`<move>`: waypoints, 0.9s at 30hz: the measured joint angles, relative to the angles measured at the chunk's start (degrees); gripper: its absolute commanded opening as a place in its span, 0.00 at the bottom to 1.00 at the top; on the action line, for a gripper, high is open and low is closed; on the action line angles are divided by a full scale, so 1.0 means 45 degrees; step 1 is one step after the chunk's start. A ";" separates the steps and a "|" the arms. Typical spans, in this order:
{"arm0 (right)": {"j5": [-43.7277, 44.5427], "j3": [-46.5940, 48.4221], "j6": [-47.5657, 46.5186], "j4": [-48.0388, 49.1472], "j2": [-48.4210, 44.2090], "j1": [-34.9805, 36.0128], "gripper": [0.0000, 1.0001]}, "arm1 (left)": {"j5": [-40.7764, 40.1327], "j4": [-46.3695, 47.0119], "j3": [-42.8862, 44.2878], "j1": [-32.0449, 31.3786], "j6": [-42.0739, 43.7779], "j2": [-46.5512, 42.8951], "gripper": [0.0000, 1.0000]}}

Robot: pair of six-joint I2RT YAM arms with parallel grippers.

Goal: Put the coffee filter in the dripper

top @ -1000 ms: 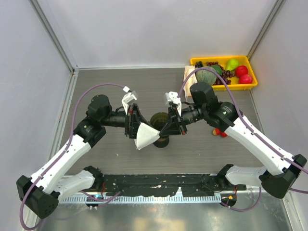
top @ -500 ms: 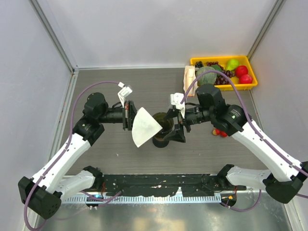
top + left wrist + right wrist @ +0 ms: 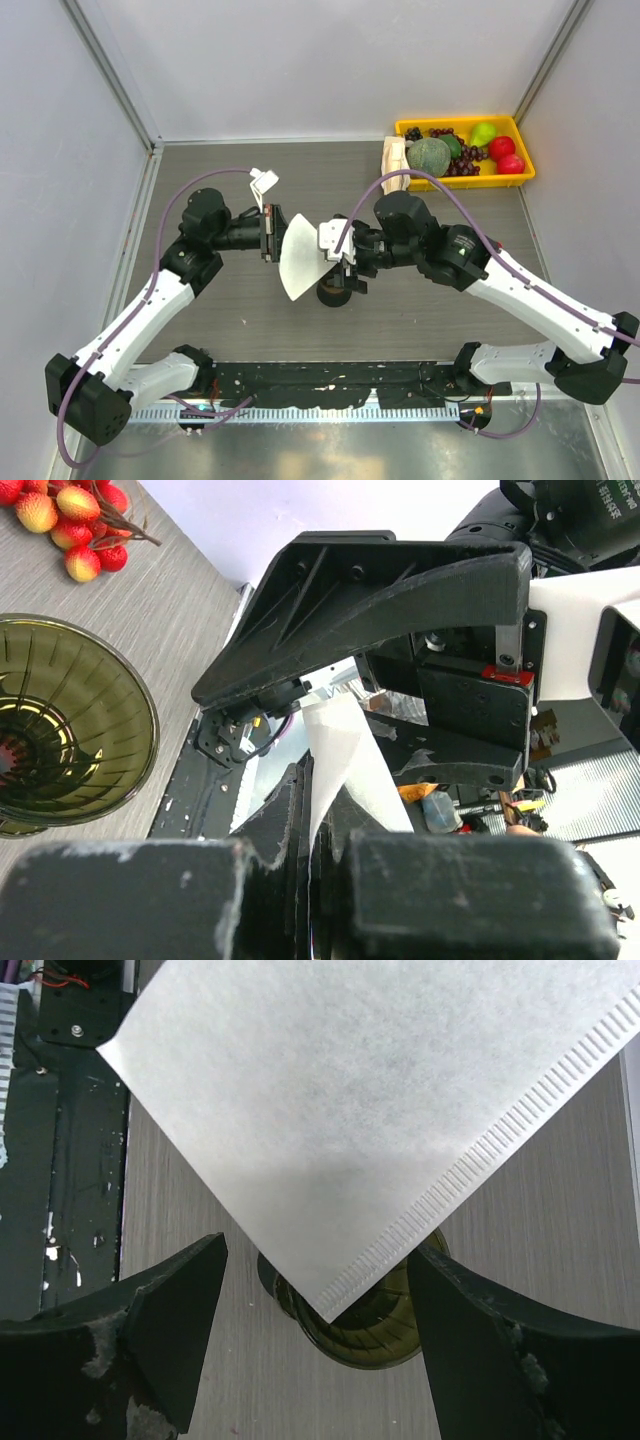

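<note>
The grey wood-grain table [image 3: 230, 330] carries both arms, which reach toward each other at its middle. At the far right corner sits a yellow tray [image 3: 522, 176]. It holds a round green melon [image 3: 428, 157], dark grapes [image 3: 462, 166], a green apple [image 3: 484, 133] and two red fruits [image 3: 504, 148]. A pack of white papers [image 3: 395, 155] stands just beside the tray's left wall.

The coffee filter [image 3: 297, 255] hangs in the air as a flat white fan, above and just left of the dripper [image 3: 333, 293], not in it. The left gripper [image 3: 268, 236] is clamped on the filter's edge, and the left wrist view shows the paper pinched between closed fingers. The right gripper [image 3: 338, 256] stands with its fingers wide apart. In the right wrist view the filter's pointed corner hangs between them, touching neither finger. The dripper sits upright on the table below, its ribbed olive inside open to view. A bunch of small red berries [image 3: 70, 520] lies on the table near it.

A second ago only the right gripper held the filter, high beside the dripper. Since then the right gripper has let go, backed off to the right and returned leftward over the dripper. The left gripper has lifted the filter slightly, turning its broad face upward.
</note>
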 measured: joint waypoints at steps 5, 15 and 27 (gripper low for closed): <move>0.0665 0.0049 -0.0170 0.0000 0.0219 0.0185 0.58 | -0.0097 0.0019 -0.0151 -0.0024 -0.0073 0.0000 0.00; 0.1001 0.0175 -0.0393 0.0005 0.0262 0.0214 0.34 | -0.0525 -0.0505 -0.0170 -0.0058 0.0442 -0.0092 0.00; 0.1005 0.0165 -0.0403 0.0000 0.0185 0.0209 0.41 | -0.0617 -0.0515 -0.0170 -0.0160 0.0797 -0.0092 0.01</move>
